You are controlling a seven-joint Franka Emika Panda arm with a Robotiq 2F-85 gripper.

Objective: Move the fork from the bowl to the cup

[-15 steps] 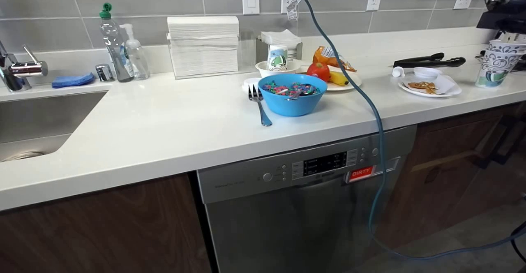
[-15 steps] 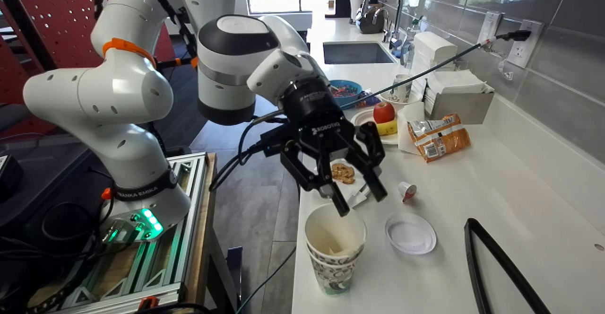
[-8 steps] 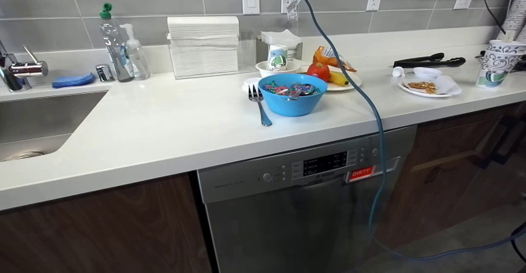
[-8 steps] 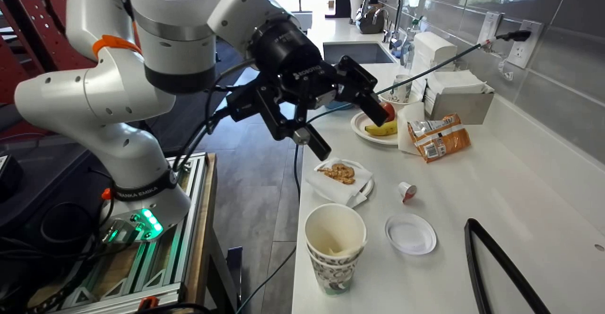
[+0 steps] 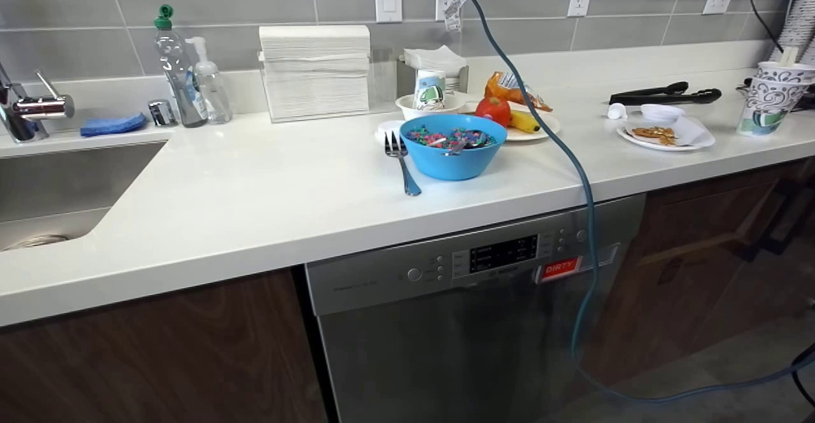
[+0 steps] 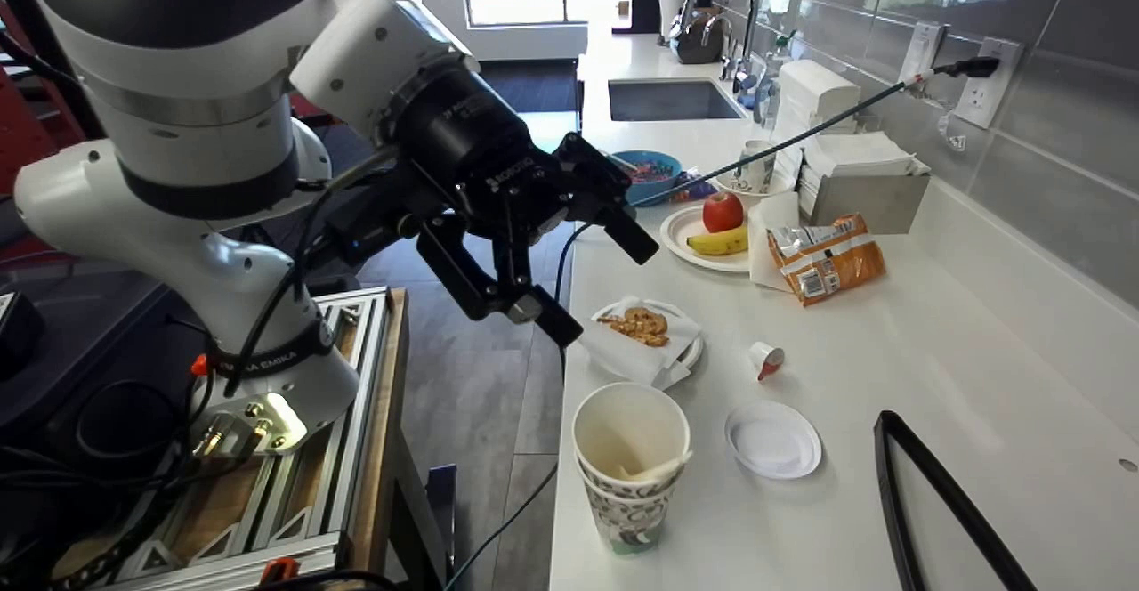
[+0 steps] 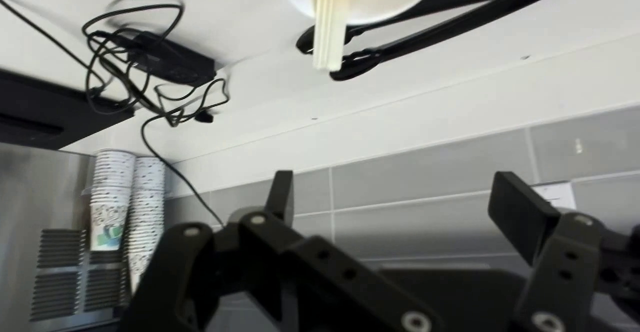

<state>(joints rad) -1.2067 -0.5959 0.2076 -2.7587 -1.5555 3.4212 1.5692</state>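
A pale, thin utensil matching the fork [image 6: 657, 469] leans in the stacked paper cup [image 6: 627, 515], its handle over the rim and its head hidden inside. In the wrist view the handle [image 7: 329, 27] juts past the cup rim [image 7: 400, 2]. My gripper [image 6: 595, 276] is open and apart from the cup, up and behind it near the counter's front edge. Nothing lies between its fingers [image 7: 520, 212] in the wrist view. The blue bowl [image 5: 453, 155], holding coloured bits and utensils, stands farther along. Beside it lies a metal fork [image 5: 403, 163].
A plate with brown food [image 6: 641, 333], a clear lid [image 6: 772, 440], a small creamer cup [image 6: 766, 360] and black tongs [image 6: 943, 502] surround the cup. A plate with apple and banana [image 6: 712, 233] sits farther back. A cable [image 5: 547, 114] hangs across the counter. Stacked cups [image 7: 110, 197] show in the wrist view.
The gripper, at the cup and less wide a second ago, has opened fully, risen and drawn back left from the cup. The pale handle now leans over the rim. Base lights turned from green to white.
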